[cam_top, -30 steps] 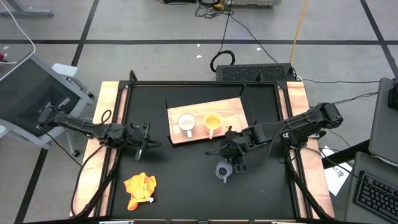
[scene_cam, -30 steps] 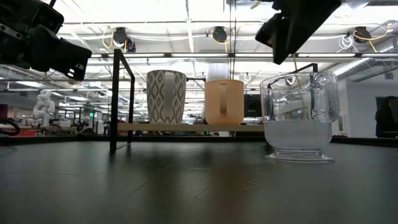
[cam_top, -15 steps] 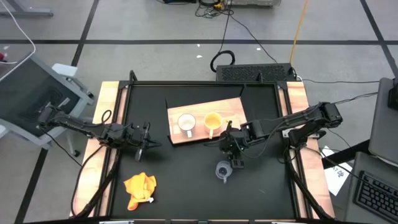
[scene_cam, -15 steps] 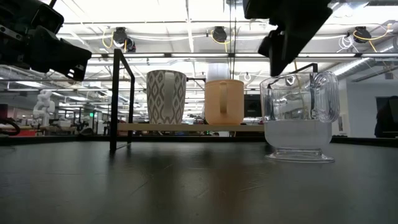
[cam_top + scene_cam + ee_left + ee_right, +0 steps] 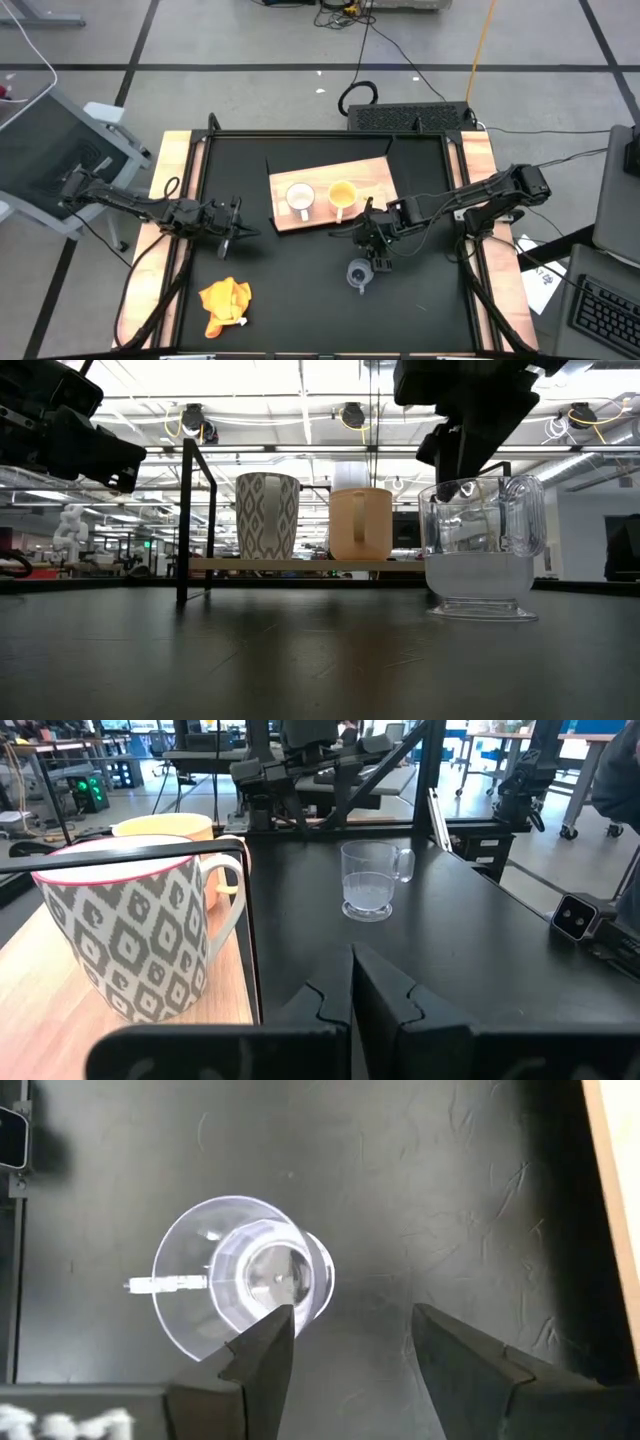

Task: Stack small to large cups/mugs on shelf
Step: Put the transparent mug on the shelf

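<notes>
- Since a second ago the right gripper (image 5: 377,248) has shifted only slightly, and now hangs above the clear glass cup (image 5: 358,273); cups, cloth and left arm lie as before.
- The high view alone gives the whole layout: the white cup (image 5: 299,198) and the yellow-orange cup (image 5: 342,194) stand side by side on the shelf, the clear glass cup stands alone on the tabletop in front of the board, and an orange-yellow cloth (image 5: 224,303) lies crumpled well apart, toward the left front corner.
- The right wrist view looks straight down into the clear glass cup (image 5: 238,1291); the right gripper's (image 5: 352,1342) fingers stand apart, one fingertip over the cup's rim, the other over bare tabletop.
- The low view shows what the overhead cannot: the right gripper (image 5: 470,445) is raised above the rim of the clear glass cup (image 5: 483,547), not touching it.
- The left gripper (image 5: 232,226) waits over the tabletop left of the shelf; its wrist view shows its fingers (image 5: 375,990) pressed together on nothing, and a diamond pattern on the white cup (image 5: 135,932).
</notes>
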